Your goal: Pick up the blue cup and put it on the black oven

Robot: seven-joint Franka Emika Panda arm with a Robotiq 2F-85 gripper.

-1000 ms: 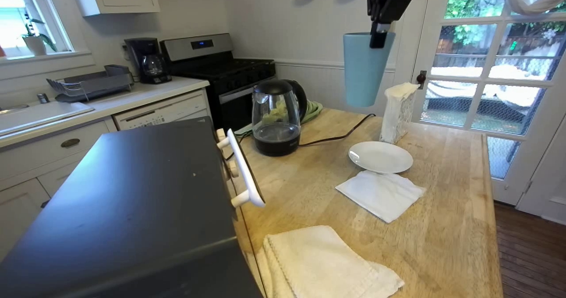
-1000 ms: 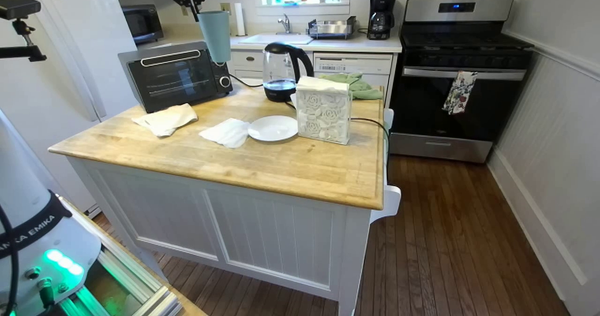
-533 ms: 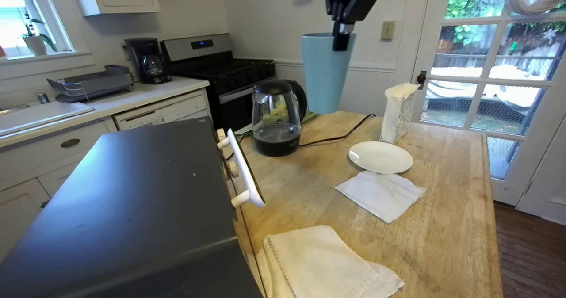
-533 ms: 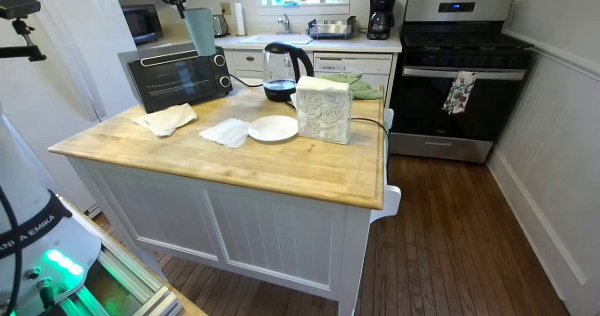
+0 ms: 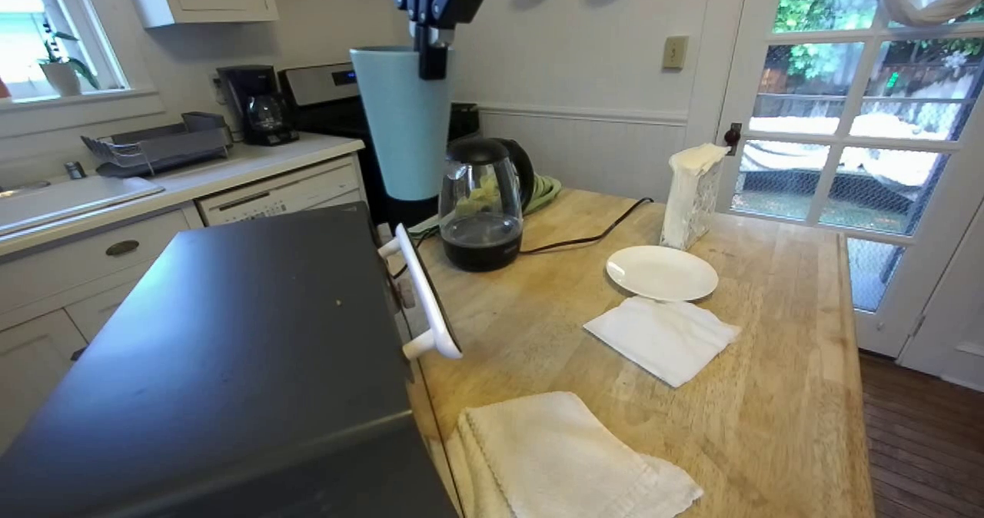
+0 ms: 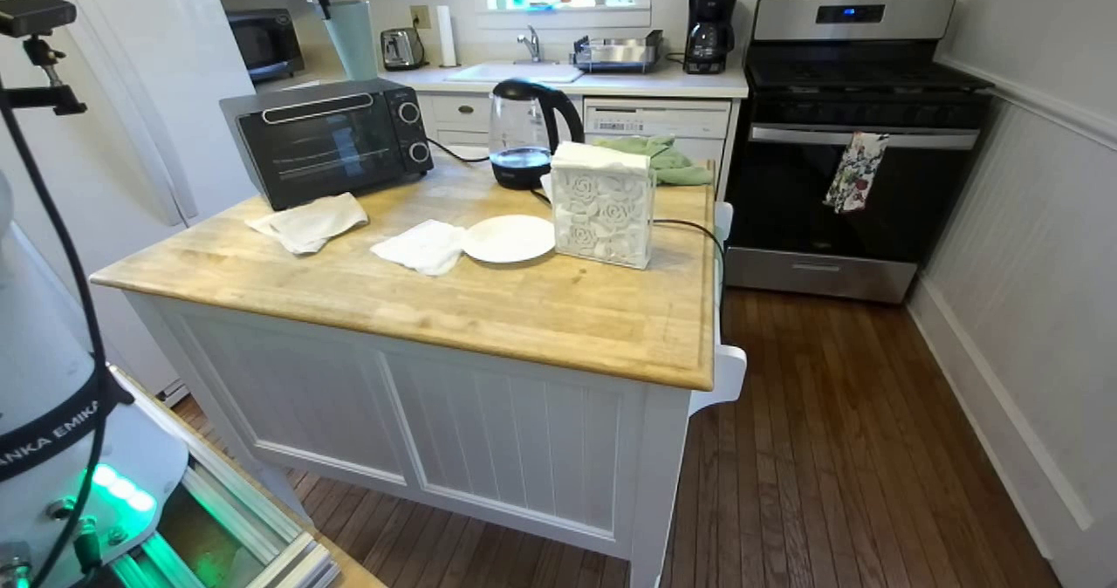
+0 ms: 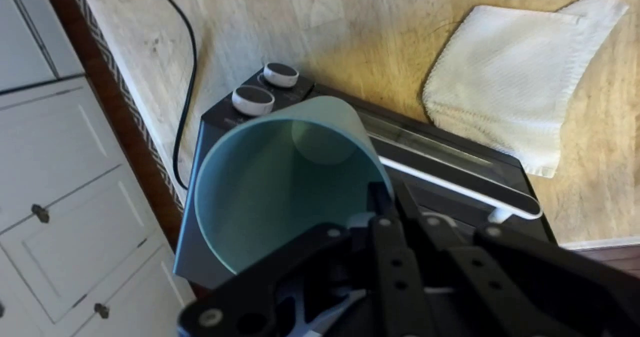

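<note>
The blue cup [image 5: 403, 134] hangs in the air, slightly tilted, open end up. It also shows in an exterior view [image 6: 352, 43] and in the wrist view [image 7: 225, 177]. My gripper [image 5: 434, 64] is shut on the cup's rim, with one finger inside and one outside, as the wrist view [image 7: 392, 197] shows. The black oven [image 5: 254, 333] stands on the wooden island and also shows in an exterior view [image 6: 332, 143]. The cup is near the oven's far, knob end. In the wrist view the cup covers part of the oven [image 7: 200, 257]. I cannot tell its exact height above the top.
The glass kettle [image 5: 483, 203] stands beside the oven's knob end, close to the cup. The oven's white handle [image 5: 427, 291] juts out over the island. A plate [image 5: 661, 272], a napkin [image 5: 661, 341], a folded cloth [image 5: 569, 456] and a napkin holder [image 6: 602, 208] are on the wood.
My gripper has carried the cup leftward in both exterior views, from past the kettle to the oven's knob end. The gripper stays shut on the rim. The oven and kettle have not moved.
</note>
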